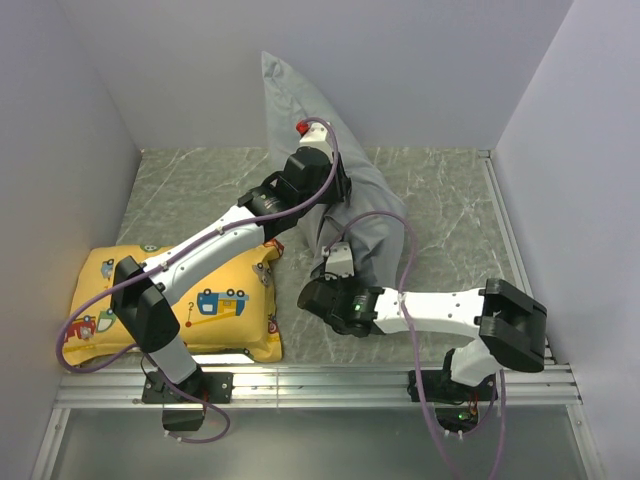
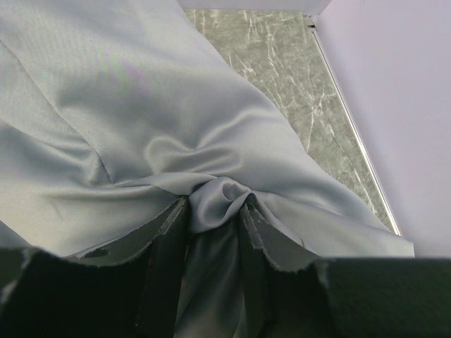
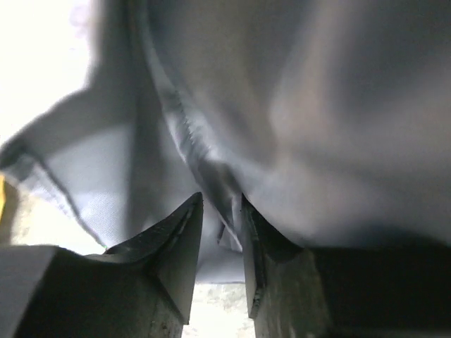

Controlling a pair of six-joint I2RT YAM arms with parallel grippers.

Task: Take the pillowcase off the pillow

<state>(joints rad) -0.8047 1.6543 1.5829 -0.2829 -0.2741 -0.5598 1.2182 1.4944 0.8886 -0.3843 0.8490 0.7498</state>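
The grey pillowcase point(image 1: 345, 200) stands lifted from the table, its top corner leaning on the back wall. The white pillow is hidden; I cannot tell whether it is inside. My left gripper point(image 1: 322, 178) is part open around a bunched fold of the pillowcase point(image 2: 141, 120), which lies between the fingertips of the gripper point(image 2: 215, 205). My right gripper point(image 1: 336, 262) is at the lower end of the cloth. In the right wrist view it point(image 3: 220, 203) is closed to a narrow gap on a hem fold of the pillowcase point(image 3: 296, 105).
A yellow pillow with a cartoon-vehicle print point(image 1: 215, 300) lies at the front left, under the left arm. White walls close in the left, back and right. A metal rail point(image 1: 330, 384) runs along the front edge. Grey marbled table point(image 1: 450, 210) shows at the right.
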